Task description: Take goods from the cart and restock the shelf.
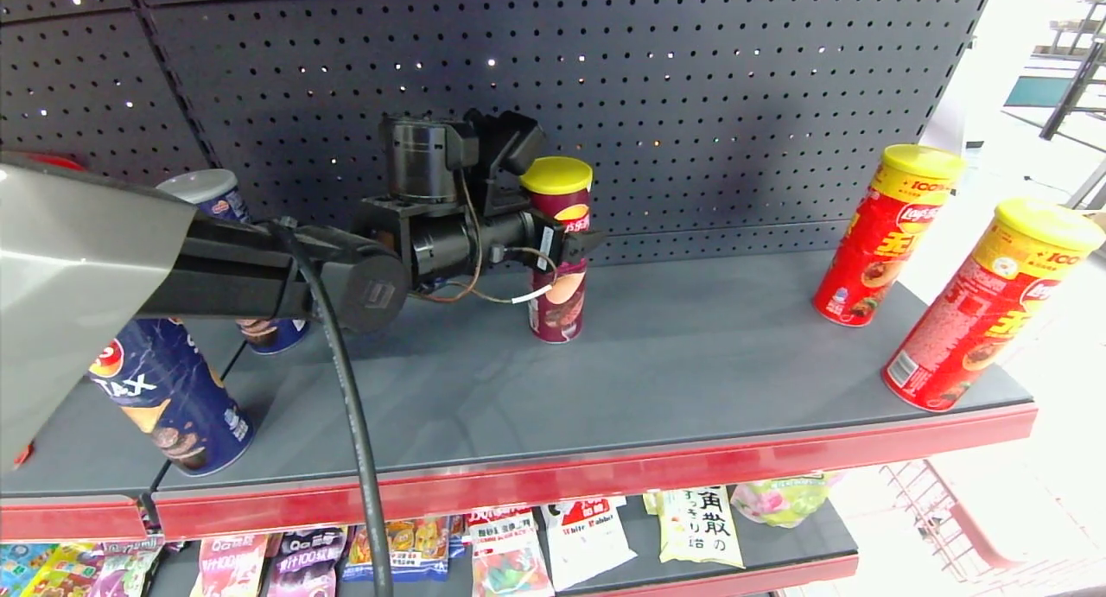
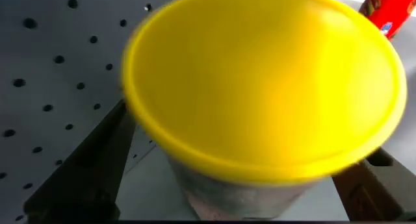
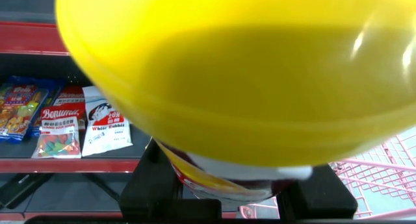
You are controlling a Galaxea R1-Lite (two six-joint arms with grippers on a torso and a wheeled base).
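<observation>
A maroon chip can [image 1: 560, 260] with a yellow lid stands upright on the grey shelf [image 1: 691, 355], near the pegboard back. My left gripper [image 1: 566, 247] is open around its middle, one finger on each side. The left wrist view looks down on the can's lid [image 2: 260, 81], with dark fingers [image 2: 84, 165] beside the body. In the right wrist view, my right gripper [image 3: 234, 191] is shut on a red can with a yellow lid [image 3: 247, 74], held in front of the lower shelf.
Two red cans [image 1: 881, 234] [image 1: 985, 308] stand at the shelf's right end, and blue cans [image 1: 173, 390] [image 1: 225, 208] at its left. Snack bags [image 1: 587, 541] fill the lower shelf. A pink wire cart [image 1: 950, 511] is at the lower right.
</observation>
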